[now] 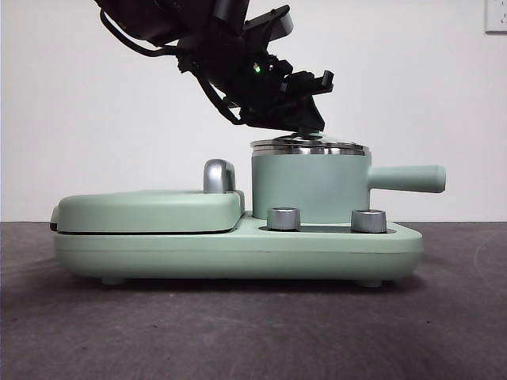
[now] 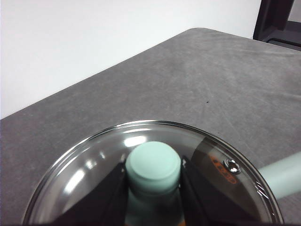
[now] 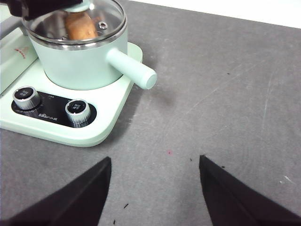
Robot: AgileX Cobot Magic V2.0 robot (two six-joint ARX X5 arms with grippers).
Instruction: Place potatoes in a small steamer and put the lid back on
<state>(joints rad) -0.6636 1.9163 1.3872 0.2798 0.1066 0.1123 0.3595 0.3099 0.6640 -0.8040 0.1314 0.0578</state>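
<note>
Last step in hand: left gripper (image 2: pixel 153 188) clenched on the mint knob of the lid (image 2: pixel 94 165), glass disc seated, or very nearly so, on the steel rim of the small steamer (image 1: pixel 309 190), though from the front view a hairline gap cannot be ruled out. Potatoes (image 3: pixel 80 26) already inside the pot, orange-brown under the glass. Next, by judgement: loosen the hold on the knob and lift straight up without dragging the lid askew; right gripper (image 3: pixel 155 188) waiting with jaws spread, well above the counter (image 3: pixel 225 94), well apart from the pot.
</note>
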